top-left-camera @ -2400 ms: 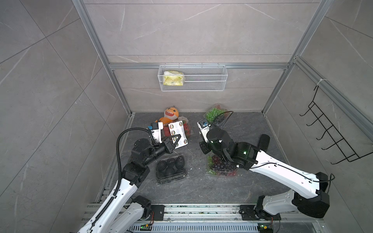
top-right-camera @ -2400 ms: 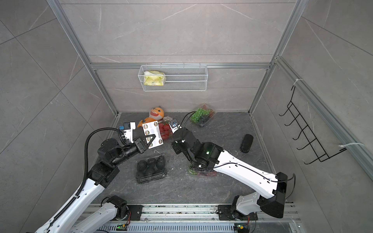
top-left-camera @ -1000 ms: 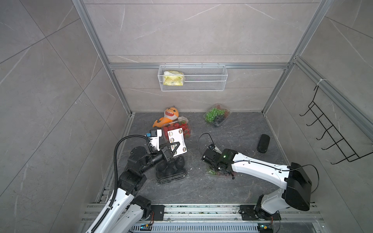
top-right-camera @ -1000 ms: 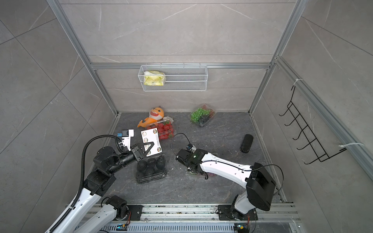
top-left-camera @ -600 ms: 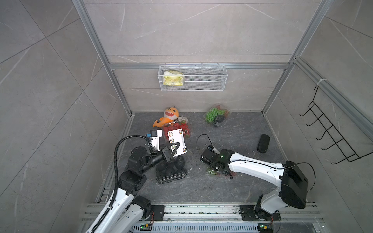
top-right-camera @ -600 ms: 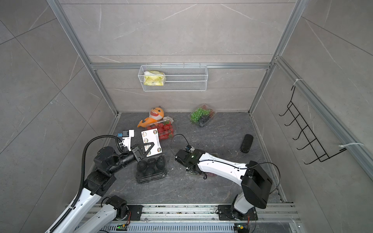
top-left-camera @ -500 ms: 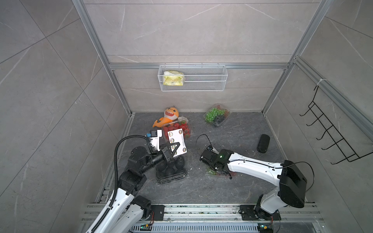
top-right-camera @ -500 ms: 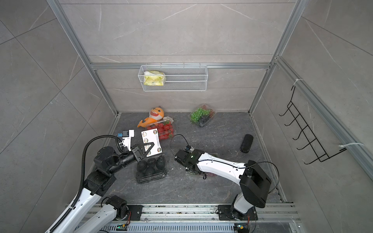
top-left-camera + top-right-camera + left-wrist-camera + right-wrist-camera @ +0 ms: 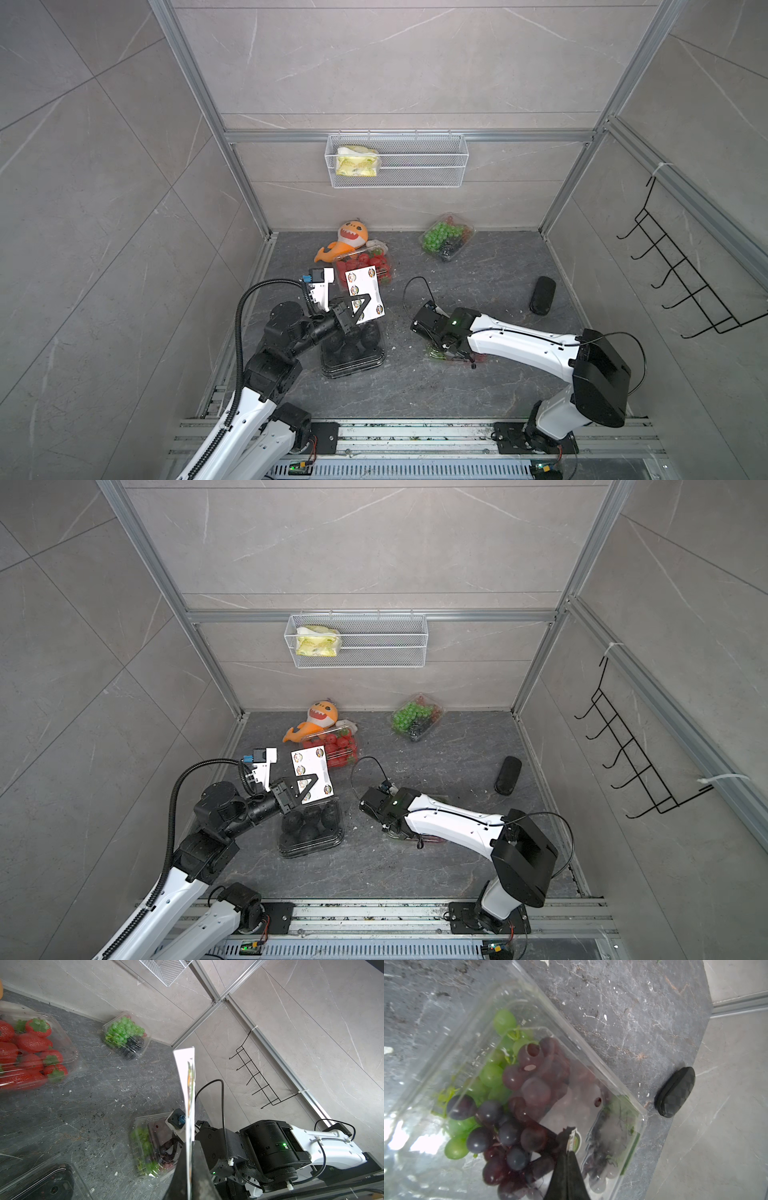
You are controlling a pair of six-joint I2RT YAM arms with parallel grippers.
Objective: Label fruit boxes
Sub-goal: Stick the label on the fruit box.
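Note:
My left gripper (image 9: 353, 309) (image 9: 190, 1167) is shut on the white sticker sheet (image 9: 365, 291) (image 9: 188, 1084) and holds it upright above the box of dark avocado-like fruits (image 9: 353, 353) (image 9: 309, 829). My right gripper (image 9: 568, 1159) is shut on a small round sticker (image 9: 573, 1140), whose tip is at the clear lid of the purple-grape box (image 9: 529, 1084) (image 9: 149, 1145); in both top views the arm covers most of that box (image 9: 453, 358). The strawberry box (image 9: 370, 262) (image 9: 31, 1051) and green-grape box (image 9: 446, 239) (image 9: 126, 1036) stand farther back.
An orange plush toy (image 9: 351, 239) lies behind the strawberry box. A black oval object (image 9: 542, 295) (image 9: 675, 1092) lies on the floor at the right. A wire basket (image 9: 395, 160) hangs on the back wall and a black hook rack (image 9: 681, 282) on the right wall.
The right arm has come down from beside the sticker sheet onto the purple-grape box. The left gripper has drawn the sheet nearer, over the dark-fruit box. Over the last second, hardly anything moved.

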